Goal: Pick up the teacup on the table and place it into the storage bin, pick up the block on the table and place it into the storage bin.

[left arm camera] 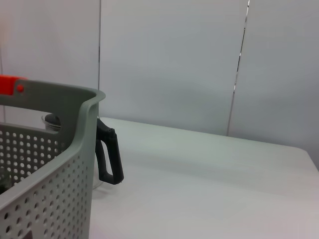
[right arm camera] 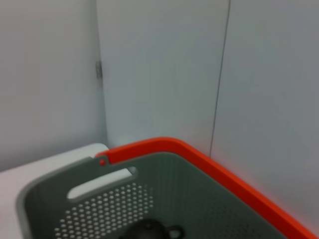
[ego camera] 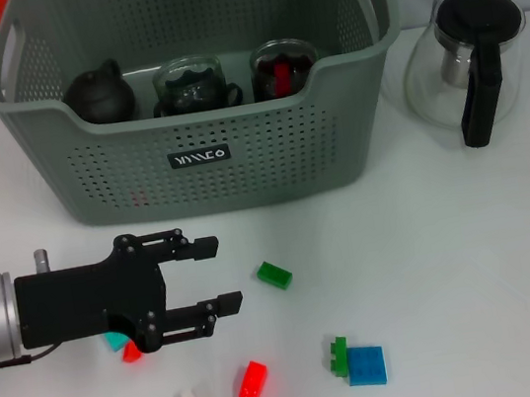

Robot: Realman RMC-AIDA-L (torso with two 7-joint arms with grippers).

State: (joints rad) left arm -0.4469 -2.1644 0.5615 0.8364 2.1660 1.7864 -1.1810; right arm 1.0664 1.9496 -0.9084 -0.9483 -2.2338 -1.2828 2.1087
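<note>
Left pincer [ego camera: 215, 276], matte black, was spread wide and empty well above the white surface [ego camera: 473, 257], in front of the perforated grey-green plastic storage bin [ego camera: 240, 162]. Bin's dark label [ego camera: 199, 156] carried an unreadable white logo. Glossy studded green block [ego camera: 274, 275] lay just beside the fingertips. Right pincer unseen.

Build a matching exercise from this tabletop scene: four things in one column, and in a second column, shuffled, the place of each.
Things:
1. green block
2. glass teapot
3. dark clay teapot
4. left gripper

Places:
A. inside the storage bin
B. on the table, beside the bin on the robot's right
C. over the table in front of the bin, open
D. on the table just off the open gripper's tips

Pairs: 1-D, 2-B, 3-A, 4-C
</note>
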